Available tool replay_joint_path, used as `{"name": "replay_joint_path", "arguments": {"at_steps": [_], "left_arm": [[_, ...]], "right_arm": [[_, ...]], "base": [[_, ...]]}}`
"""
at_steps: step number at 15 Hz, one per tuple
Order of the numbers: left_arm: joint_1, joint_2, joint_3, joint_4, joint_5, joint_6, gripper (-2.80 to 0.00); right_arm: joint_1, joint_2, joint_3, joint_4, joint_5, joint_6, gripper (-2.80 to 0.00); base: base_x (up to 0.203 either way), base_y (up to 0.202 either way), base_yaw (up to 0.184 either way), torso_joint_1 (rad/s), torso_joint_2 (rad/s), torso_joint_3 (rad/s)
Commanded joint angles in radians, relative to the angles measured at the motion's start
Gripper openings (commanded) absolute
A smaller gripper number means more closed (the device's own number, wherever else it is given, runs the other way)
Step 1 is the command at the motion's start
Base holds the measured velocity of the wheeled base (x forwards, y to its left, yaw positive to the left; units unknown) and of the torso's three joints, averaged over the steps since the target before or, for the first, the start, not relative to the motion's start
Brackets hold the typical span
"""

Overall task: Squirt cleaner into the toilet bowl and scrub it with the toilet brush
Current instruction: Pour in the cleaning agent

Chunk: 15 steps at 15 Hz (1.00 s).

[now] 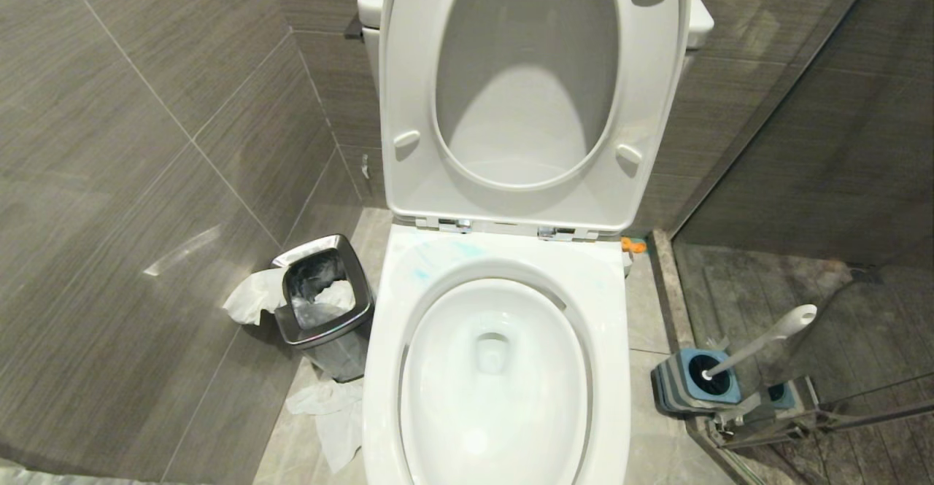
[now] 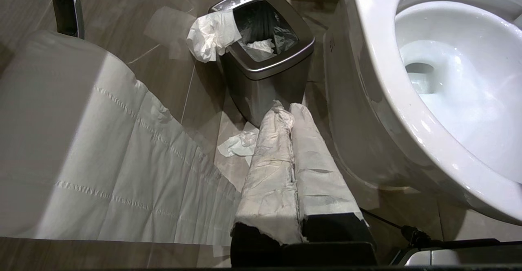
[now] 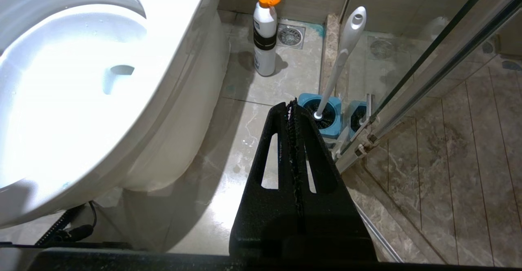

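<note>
toilet brush point(image 1: 759, 343): standing tilted in its blue holder point(image 1: 697, 381)
left gripper point(image 2: 287, 110): pressed together, empty
right gripper point(image 3: 292, 104): pressed together, empty

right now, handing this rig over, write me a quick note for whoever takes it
Left gripper: shut, empty, fingers wrapped in white paper, low beside the steel bin.
Right gripper: shut, empty, low on the toilet's other side, pointing toward the brush holder.
Toilet brush: standing in the blue holder, handle leaning.
Cleaner bottle: white, orange cap, upright on the floor by the toilet base.
Toilet bowl: seat up, teal smears on the back rim.
Done: whether the bowl got cleaner can't be told.
Left: pick up the brush and scrub.
</note>
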Motion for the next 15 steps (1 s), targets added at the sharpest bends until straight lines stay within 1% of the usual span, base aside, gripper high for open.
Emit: {"name": "replay_joint_path", "arguments": {"at_steps": [1,3,5,7,15], "left_arm": [[0.0,0.002,0.003,0.0,0.0,0.0,-2.8],[0.0,0.002,0.003,0.0,0.0,0.001,-2.8],[0.0,0.002,0.003,0.0,0.0,0.001,-2.8],[0.0,0.002,0.003,0.0,0.0,0.0,-2.8],[0.0,0.002,0.003,0.0,0.0,0.0,-2.8]], "right_arm": [[0.0,0.001,0.001,0.0,0.0,0.0,-2.8],[0.0,0.001,0.0,0.001,0.006,-0.013,-2.8],[0.0,0.001,0.001,0.0,0.014,-0.052,-2.8],[0.0,0.001,-0.001,0.001,0.024,-0.055,-2.8],[0.0,0.001,-0.002,0.008,0.022,-0.055,-2.8]], "base": [[0.0,0.0,0.0,0.0,0.0,0.0],[0.0,0.0,0.0,0.0,0.0,0.0],[0.0,0.0,0.0,0.0,0.0,0.0],[0.0,0.0,0.0,0.0,0.0,0.0],[0.0,0.0,0.0,0.0,0.0,0.0]]}}
